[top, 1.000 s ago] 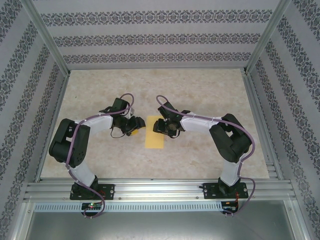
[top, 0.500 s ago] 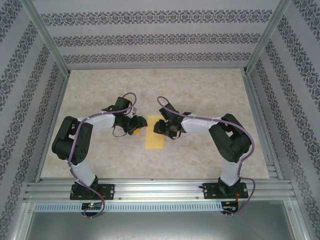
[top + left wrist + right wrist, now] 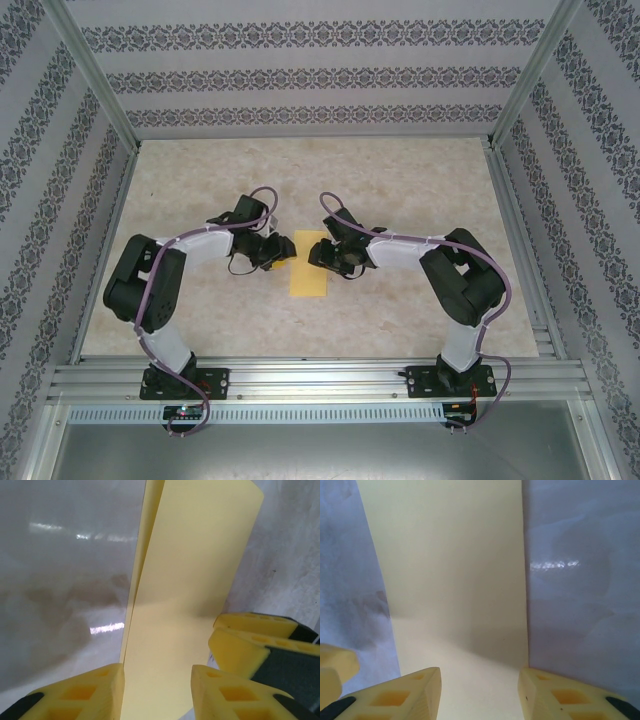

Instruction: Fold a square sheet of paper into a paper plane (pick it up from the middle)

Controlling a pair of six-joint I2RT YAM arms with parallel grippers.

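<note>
Only one tool has edged inward over the last second: the left gripper point(image 3: 277, 250) has slid right until it overlaps the left edge of the square sheet of paper point(image 3: 309, 278), and the right gripper point(image 3: 320, 252) has stayed in place over its far right part. The sheet itself has not shifted. It lies mid-table as a narrow yellow strip, long side running near to far, and the left wrist view shows two layers along its left edge, so it looks already folded in half. Each gripper's fingers point(image 3: 85, 692) stand spread, straddling the paper without pinching it. This closing-in reads as set-up for the next crease, probably a nose corner. No container is involved — the sheet rests directly on the table point(image 3: 400, 180).
</note>
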